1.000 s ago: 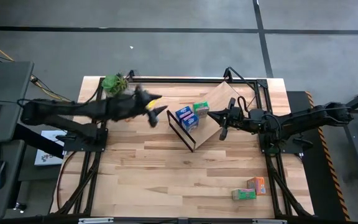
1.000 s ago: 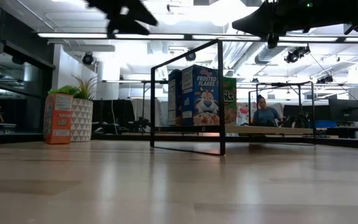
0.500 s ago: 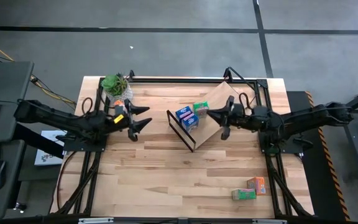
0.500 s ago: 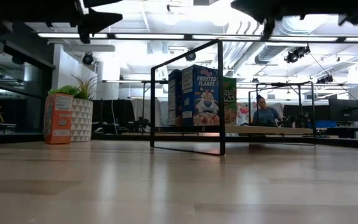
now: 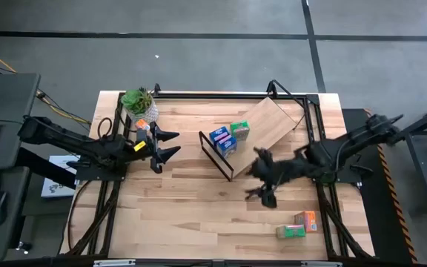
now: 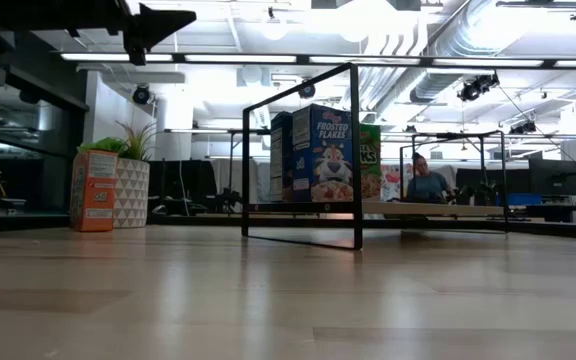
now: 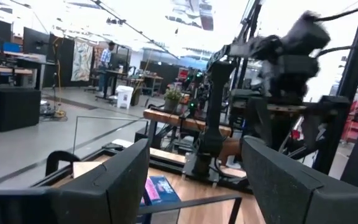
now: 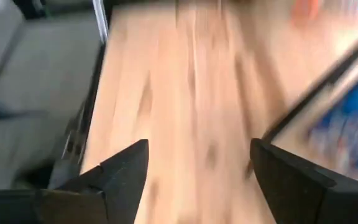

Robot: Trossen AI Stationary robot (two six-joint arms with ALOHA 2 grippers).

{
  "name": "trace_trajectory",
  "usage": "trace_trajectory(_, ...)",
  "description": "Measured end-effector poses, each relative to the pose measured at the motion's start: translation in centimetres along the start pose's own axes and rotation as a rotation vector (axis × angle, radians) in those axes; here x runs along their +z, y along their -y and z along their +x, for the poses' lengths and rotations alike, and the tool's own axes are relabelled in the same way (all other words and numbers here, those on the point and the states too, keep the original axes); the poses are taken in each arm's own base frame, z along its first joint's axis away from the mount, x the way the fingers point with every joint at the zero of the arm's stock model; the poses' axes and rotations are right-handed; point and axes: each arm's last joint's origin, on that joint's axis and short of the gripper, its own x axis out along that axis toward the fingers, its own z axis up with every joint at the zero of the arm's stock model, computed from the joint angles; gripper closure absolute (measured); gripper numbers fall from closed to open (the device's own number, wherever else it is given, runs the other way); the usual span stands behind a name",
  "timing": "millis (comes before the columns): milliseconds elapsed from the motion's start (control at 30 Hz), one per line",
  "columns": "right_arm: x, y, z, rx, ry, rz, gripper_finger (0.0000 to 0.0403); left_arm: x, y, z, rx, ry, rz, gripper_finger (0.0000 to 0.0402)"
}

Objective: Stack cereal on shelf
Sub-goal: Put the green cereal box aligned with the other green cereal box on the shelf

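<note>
The cereal is split into two groups. Two blue boxes [image 5: 222, 140] and a green box [image 5: 239, 130] stand side by side on the shelf [image 5: 273, 123], whose black frame [image 5: 215, 157] and light wood panel lie across the middle of the table [image 5: 184, 215]. In the low view one blue box [image 6: 319, 155] shows its front inside the frame, with the green box [image 6: 370, 160] just behind. Two more boxes wait well apart from the shelf near the table's front right corner: an orange box [image 5: 306, 220] and a green one [image 5: 290, 232], touching or nearly so. Another orange box [image 6: 93, 190] stands beside the potted plant [image 5: 138, 101] at the far left corner.

The right gripper [image 5: 267, 196] hangs over bare wood between the shelf and the front pair, fingers spread and holding nothing; its wrist view shows only blurred tabletop between the two pads [image 8: 120, 174]. The left gripper [image 5: 170, 144] waits near the plant, fingers apart and empty.

This looks like the reach for the next box, with three boxes already placed. The next move calls for the right arm to travel on to the front corner, line its open fingers over one box, likely the orange one nearest it, and close on its narrow sides without knocking the green neighbour.
</note>
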Motion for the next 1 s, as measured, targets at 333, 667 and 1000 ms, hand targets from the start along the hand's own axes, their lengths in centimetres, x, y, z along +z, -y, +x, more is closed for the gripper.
trace_trajectory(333, -2.0, -9.0, -0.9, -0.092, -0.412, 0.143, 0.0126, -0.1, 0.6, -0.2, -0.033, -0.007, -0.035, 0.0154)
trace_trajectory(667, -7.1, -13.9, 1.2, -0.124, -0.688, 0.02, 0.0126, -0.1, 0.6, -0.2, -0.036, -0.008, -0.035, 0.0154)
trace_trajectory(1000, -9.3, -14.2, 2.8, -0.212, -0.821, -0.033, 0.0126, -0.1, 0.6, -0.2, -0.036, -0.008, -0.035, 0.0154)
